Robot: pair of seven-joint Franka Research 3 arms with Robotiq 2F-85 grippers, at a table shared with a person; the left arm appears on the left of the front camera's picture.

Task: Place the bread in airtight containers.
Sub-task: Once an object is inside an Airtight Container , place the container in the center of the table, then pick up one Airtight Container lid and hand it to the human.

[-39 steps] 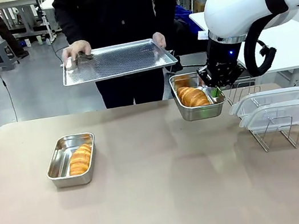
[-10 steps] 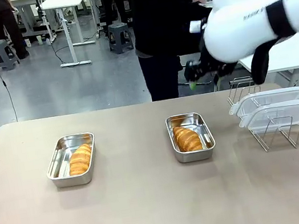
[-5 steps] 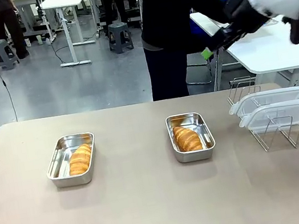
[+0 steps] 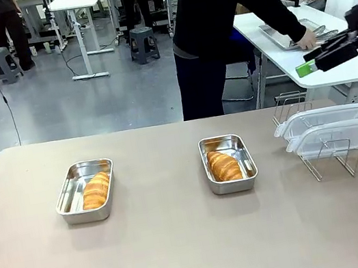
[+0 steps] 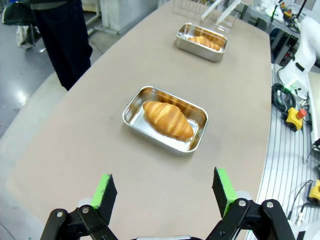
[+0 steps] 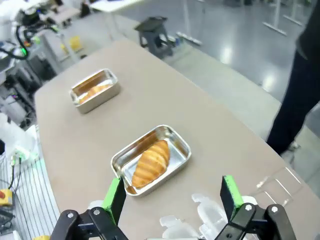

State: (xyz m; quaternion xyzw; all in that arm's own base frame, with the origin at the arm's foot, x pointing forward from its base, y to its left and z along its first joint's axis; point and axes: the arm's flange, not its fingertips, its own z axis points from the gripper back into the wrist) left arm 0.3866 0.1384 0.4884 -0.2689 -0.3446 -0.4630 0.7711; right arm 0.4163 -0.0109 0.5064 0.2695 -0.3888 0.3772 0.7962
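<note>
Plainly, the front view takes in the left croissant (image 4: 96, 190) lying in the left tub (image 4: 74, 195) and the right croissant (image 4: 225, 166) in the right tub (image 4: 245, 158), well apart on the counter (image 4: 184, 244). Clear lids (image 4: 330, 128) sit on a wire rack (image 4: 330, 163), and the right gripper (image 4: 313, 61) is raised above them. The left wrist view adds the left gripper (image 5: 162, 185), jaws spread, the left croissant ahead and midway between them. In the right wrist view the jaws are spread too, with the right croissant beyond them, nearer the picture-left finger.
</note>
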